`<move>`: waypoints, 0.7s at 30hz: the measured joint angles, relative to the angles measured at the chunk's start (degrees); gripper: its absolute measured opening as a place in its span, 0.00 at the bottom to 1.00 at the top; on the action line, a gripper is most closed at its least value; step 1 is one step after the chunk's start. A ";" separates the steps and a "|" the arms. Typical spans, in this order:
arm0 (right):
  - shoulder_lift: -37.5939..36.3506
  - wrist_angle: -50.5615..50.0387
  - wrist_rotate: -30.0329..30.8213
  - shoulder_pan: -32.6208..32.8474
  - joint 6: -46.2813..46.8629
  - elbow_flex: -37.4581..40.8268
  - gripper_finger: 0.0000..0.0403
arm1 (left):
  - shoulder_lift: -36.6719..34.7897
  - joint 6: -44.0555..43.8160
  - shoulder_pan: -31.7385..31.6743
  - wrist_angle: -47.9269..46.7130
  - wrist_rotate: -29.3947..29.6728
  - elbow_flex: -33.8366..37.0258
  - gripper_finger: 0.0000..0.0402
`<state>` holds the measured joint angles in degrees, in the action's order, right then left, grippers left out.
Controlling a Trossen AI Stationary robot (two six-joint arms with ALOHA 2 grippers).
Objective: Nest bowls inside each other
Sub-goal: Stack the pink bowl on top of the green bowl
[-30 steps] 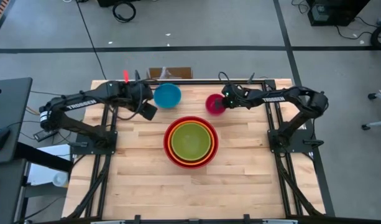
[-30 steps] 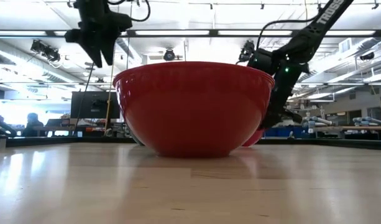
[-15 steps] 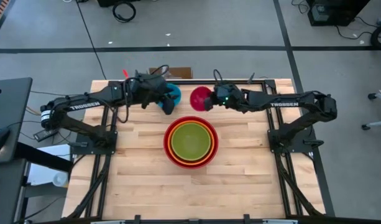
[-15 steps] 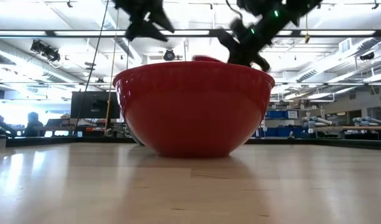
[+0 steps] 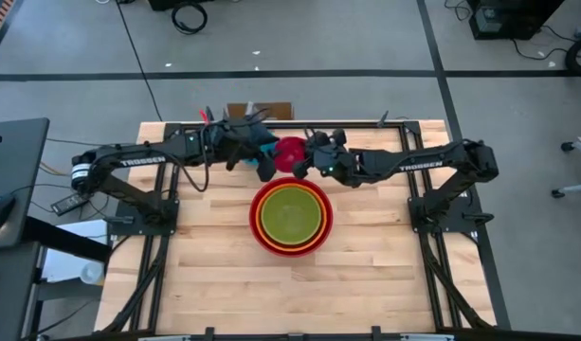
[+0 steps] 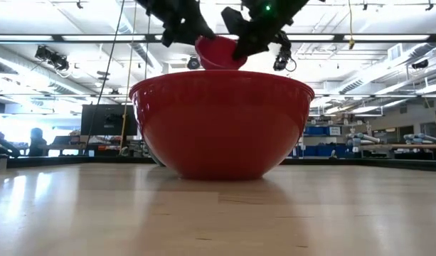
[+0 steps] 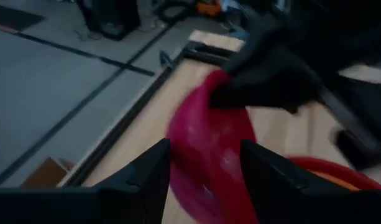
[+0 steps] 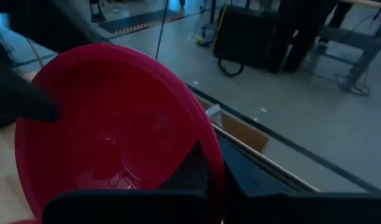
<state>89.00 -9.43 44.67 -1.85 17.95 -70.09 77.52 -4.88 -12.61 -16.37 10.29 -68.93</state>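
High overhead, low table-level (both share bowls [image 5: 290,216]).

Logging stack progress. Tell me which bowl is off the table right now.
The magenta-pink bowl, gripped at its rim by the right gripper, hangs above the red bowl's far edge; red, orange and green sit nested.

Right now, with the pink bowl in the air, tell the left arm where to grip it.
Grip the pink bowl by its free rim, coming from the side opposite the right pincer, which is shut on the rim. The wall is thin and tilted, so the open left pincer can straddle it.
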 joint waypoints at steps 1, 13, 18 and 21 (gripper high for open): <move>0.03 0.41 0.36 0.59 -0.29 -0.22 0.05 | 0.23 0.03 0.16 0.09 1.07 -0.04 0.47; -0.67 1.30 -2.28 3.53 1.37 -0.71 0.14 | 0.75 -3.50 -0.15 -4.47 3.87 -0.02 0.04; -2.84 -5.40 -10.02 2.49 4.17 -4.13 0.34 | 2.51 -8.36 -1.11 -15.17 -6.51 -0.04 0.04; -4.73 -7.48 -8.86 0.60 4.02 -6.76 0.43 | 6.22 -8.94 0.04 -17.31 -10.89 0.25 0.02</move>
<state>84.27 -16.91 35.80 -1.25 21.98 -76.86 83.74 -13.82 -12.56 -33.68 -0.60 -68.69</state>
